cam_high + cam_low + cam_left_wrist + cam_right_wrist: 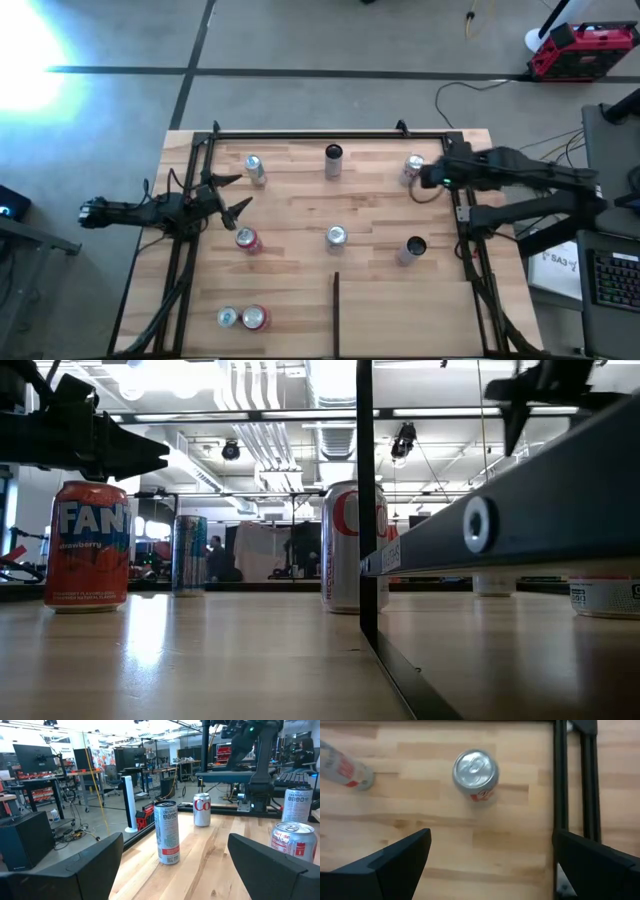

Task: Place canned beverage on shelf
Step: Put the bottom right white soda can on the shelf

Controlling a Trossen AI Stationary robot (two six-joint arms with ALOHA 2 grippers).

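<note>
Left gripper (232,195): held level over the light wooden shelf's (300,205) left edge, fingers spread, empty.
Right gripper (428,176): pointed down by the silver can (476,774) at the far right corner, fingers spread, empty.

Pale striped-wood shelf (300,210), black frame; orange-red Fanta can (87,546); silver Celsius can (166,832).

I count eight cans on the shelf (300,210): three along the far row, three mid-board, two at the near left. One divider strip (336,312), two arms.
</note>
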